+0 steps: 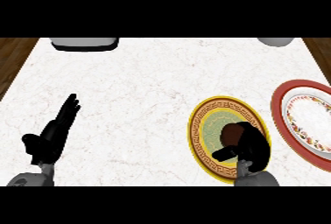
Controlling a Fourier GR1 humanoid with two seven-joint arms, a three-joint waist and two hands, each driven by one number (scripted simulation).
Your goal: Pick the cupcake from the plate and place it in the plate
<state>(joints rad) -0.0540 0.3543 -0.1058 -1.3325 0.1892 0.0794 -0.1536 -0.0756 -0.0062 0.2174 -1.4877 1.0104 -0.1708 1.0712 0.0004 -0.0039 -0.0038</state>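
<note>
Head view showed a white, faintly veined marble counter [149, 83]. A round yellow-rimmed plate [194, 127], with a dark key-pattern band and a pale green centre, carried a dark brown, rounded cupcake [230, 132] near its middle. The black right hand [252, 148] lay over that plate, fingers and thumb curled round the cupcake. Just right of the yellow-rimmed plate sat a red-rimmed plate [279, 103] with a white middle and a floral ring. Well left of the yellow-rimmed plate, the left hand [55, 131] rested, fingers straight and released.
</note>
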